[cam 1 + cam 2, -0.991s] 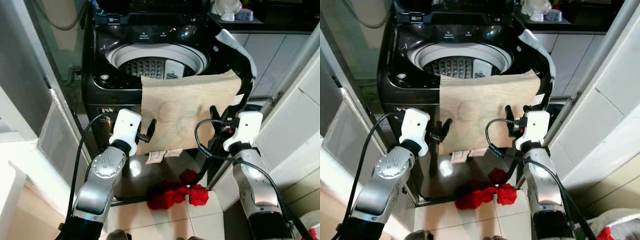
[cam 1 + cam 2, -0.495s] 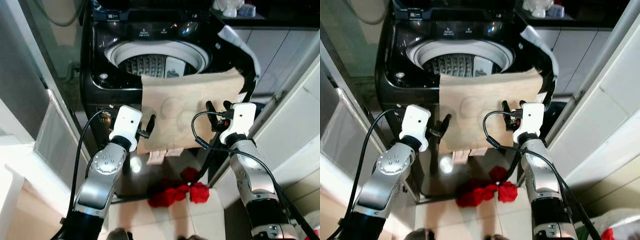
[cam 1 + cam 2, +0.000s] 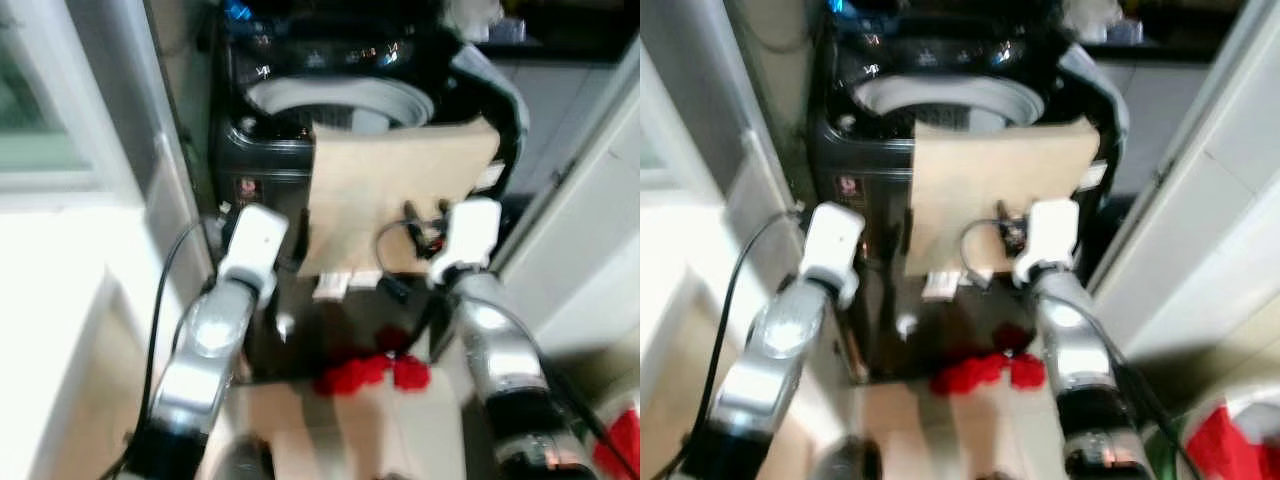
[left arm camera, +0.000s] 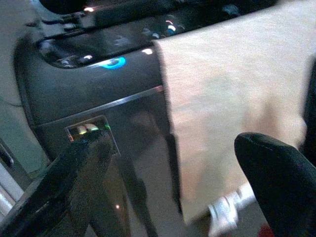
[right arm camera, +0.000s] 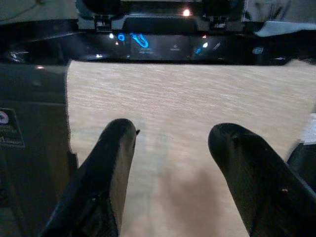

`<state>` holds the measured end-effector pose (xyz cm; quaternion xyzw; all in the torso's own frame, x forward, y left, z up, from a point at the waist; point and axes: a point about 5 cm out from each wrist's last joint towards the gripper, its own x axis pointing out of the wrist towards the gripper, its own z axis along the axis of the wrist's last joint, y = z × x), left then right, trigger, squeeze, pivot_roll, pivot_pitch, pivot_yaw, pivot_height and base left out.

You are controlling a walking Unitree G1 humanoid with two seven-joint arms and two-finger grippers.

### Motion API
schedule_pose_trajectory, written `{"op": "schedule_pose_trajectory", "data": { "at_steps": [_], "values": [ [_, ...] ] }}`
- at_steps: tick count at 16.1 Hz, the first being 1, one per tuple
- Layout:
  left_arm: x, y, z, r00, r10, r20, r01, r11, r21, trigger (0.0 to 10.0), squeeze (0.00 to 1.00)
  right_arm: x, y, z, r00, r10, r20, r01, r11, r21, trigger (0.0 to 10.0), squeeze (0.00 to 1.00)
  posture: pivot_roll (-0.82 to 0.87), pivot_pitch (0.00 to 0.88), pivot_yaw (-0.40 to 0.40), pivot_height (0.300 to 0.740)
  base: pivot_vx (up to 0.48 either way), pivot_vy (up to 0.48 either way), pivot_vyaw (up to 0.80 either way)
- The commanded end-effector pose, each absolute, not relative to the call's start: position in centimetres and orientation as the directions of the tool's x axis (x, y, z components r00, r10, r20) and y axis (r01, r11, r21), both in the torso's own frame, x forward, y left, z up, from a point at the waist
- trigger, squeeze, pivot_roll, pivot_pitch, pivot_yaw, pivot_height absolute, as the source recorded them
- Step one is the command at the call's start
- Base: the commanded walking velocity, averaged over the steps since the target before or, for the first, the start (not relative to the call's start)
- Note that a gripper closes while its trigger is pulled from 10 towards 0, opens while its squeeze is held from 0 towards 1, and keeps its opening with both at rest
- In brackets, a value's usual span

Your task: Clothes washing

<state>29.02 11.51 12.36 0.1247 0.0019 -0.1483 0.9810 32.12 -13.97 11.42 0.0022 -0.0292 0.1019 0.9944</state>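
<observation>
Washer [image 3: 262, 150] stands dead ahead, a black top-loader with its lid up and the pale drum ring [image 3: 340, 100] showing, though the head views are blurred. A beige cloth [image 3: 395, 195] hangs over the front rim, draped down the dark front panel, with its top edge lying along the rim and some small white tags [image 3: 335, 285] dangling at its lower edge. The left gripper [image 4: 168, 163] is raised in front of the machine, just beside the cloth's left edge; its two black fingers [image 4: 74, 173] are spread wide, one against the dark panel and the other in front of the beige fabric, holding nothing. The right gripper [image 5: 170, 148] faces the cloth square on, its fingers [image 5: 111, 163] parted with bare fabric showing between them, and whether the tips touch the cloth cannot be told. From that wrist the control panel [image 5: 158, 47] glows with blue lights above the cloth's top edge. Down on the tiled floor, at the foot of the machine and between the two silver arms, lies a heap of red clothes [image 3: 370, 372]. A white cabinet [image 3: 1210, 230] runs along the robot's right side, and another patch of red [image 3: 1220, 440] shows low in the corner there, too blurred to make out.
</observation>
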Motion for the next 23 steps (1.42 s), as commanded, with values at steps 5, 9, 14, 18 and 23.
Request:
{"op": "schedule_pose_trajectory", "data": {
  "at_steps": [5, 9, 14, 18, 23],
  "values": [
    [29.6, 10.8, 13.8, 0.94, -0.342, 0.015, 0.324, 0.904, 0.279, 10.0, 0.0, 31.8, -14.4, 10.9, 0.976, 0.211, 0.047, -0.21, 0.977, -0.023, 10.0, 0.0, -0.03, 0.0, -0.019, 0.74, 0.0, 0.0, -0.75],
    [29.6, 10.4, 13.9, 0.92, -0.392, 0.019, 0.371, 0.884, 0.284, 10.0, 0.0, 31.7, -14.4, 10.5, 0.977, 0.207, 0.042, -0.207, 0.978, -0.01, 10.0, 0.0, -0.04, 0.0, -0.012, 0.74, 0.0, -0.12, -0.75],
    [29.9, 10.3, 13.8, 0.913, -0.408, 0.019, 0.386, 0.877, 0.285, 10.0, 0.0, 31.7, -14.7, 10.4, 0.979, 0.201, 0.045, -0.2, 0.98, -0.009, 10.0, 0.0, -0.04, 0.0, -0.008, 0.74, 0.0, -0.48, -0.74],
    [30.3, 10.7, 13.5, 0.924, -0.382, 0.004, 0.367, 0.891, 0.265, 10.0, 0.0, 31.7, -14.6, 10.4, 0.978, 0.201, 0.05, -0.201, 0.98, -0.01, 10.0, 0.0, -0.04, 0.0, -0.008, 0.74, 0.0, -0.462, -0.73],
    [31.2, 11.6, 12.9, 0.949, -0.312, -0.041, 0.311, 0.91, 0.276, 10.0, 0.0, 31.9, -14.7, 10.1, 0.978, 0.208, 0.03, -0.208, 0.978, -0.019, 10.0, 0.0, -0.04, 0.0, -0.01, 0.74, 0.119, -0.162, -0.73]
  ]
}}
